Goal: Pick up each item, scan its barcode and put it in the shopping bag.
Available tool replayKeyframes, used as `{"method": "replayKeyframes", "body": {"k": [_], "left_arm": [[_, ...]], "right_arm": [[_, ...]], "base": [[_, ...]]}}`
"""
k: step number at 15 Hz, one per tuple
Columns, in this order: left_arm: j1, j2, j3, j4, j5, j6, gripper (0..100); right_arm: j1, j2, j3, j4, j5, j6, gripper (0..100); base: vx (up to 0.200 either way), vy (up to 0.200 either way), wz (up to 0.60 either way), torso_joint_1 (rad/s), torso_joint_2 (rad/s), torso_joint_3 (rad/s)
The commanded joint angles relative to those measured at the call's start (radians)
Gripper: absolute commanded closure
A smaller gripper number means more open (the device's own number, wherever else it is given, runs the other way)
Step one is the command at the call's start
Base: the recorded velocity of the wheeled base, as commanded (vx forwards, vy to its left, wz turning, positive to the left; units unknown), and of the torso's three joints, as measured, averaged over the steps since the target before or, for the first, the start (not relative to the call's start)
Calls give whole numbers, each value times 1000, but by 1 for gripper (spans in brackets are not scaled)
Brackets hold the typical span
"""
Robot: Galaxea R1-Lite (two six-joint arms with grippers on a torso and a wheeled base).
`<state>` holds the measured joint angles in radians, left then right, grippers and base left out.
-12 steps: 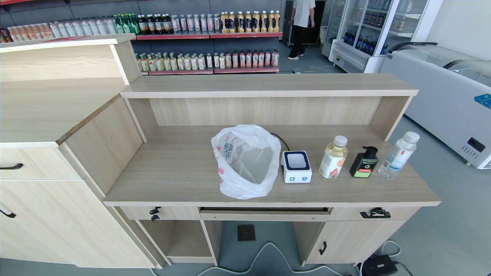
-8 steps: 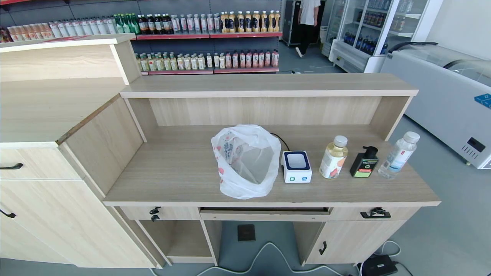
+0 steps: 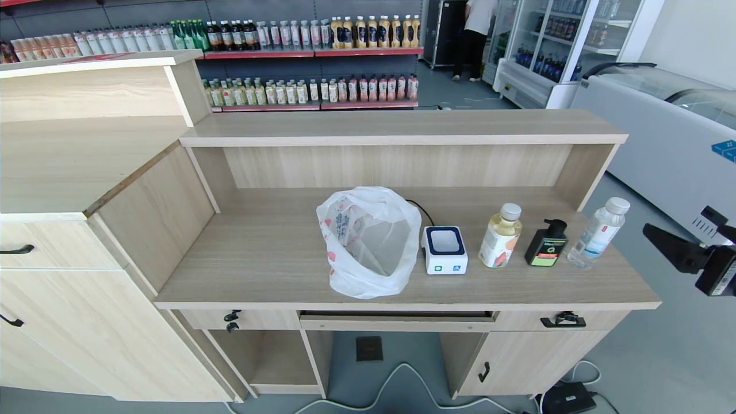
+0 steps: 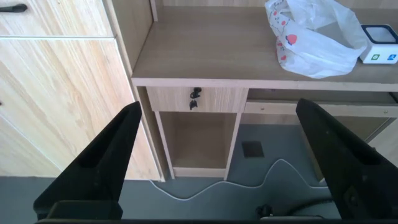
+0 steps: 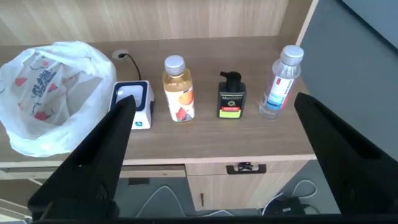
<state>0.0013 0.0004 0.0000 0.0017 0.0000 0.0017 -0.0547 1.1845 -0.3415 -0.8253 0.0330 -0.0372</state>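
Since the earlier frames our right end effector (image 3: 675, 219) has come into the head view at the three o'clock edge. It is off the end of the table (image 3: 264, 253) and apart from everything on it. Nothing on the table has shifted.

The right end effector's two dark fingers are spread wide and hold nothing. Our left end effector (image 4: 219, 104) is just as widely open and empty, and it is held well above the table's height, out of the head view.

The white shopping bag (image 3: 368, 241) sits mid-table with its mouth open towards us. It looks empty, though we cannot be sure because its folds hide the bottom. Just beside it at three o'clock is the white scanner (image 3: 444, 249), window facing up.

Further along at three o'clock, three upright items stand in a row, each apart from the next:
- a juice bottle (image 3: 500, 236) with yellowish liquid
- a dark pump bottle (image 3: 545, 244)
- a clear water bottle (image 3: 597, 233), which is nearest the right end effector
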Motion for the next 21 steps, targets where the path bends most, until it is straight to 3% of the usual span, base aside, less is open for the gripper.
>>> {"method": "replayKeyframes", "body": {"k": [1, 8, 13, 21], "left_arm": [[0, 0, 0, 0, 0, 0, 0], [0, 0, 0, 0, 0, 0, 0], [0, 0, 0, 0, 0, 0, 0], [0, 0, 0, 0, 0, 0, 0]], "right_arm": [[-22, 193, 47, -110, 1, 3, 0], [-33, 520, -10, -406, -1, -13, 0], [-109, 681, -159, -408, 22, -16, 0], [-39, 828, -310, -408, 22, -41, 0]], "base": [[0, 0, 0, 0, 0, 0], [0, 0, 0, 0, 0, 0], [0, 0, 0, 0, 0, 0], [0, 0, 0, 0, 0, 0]]}}
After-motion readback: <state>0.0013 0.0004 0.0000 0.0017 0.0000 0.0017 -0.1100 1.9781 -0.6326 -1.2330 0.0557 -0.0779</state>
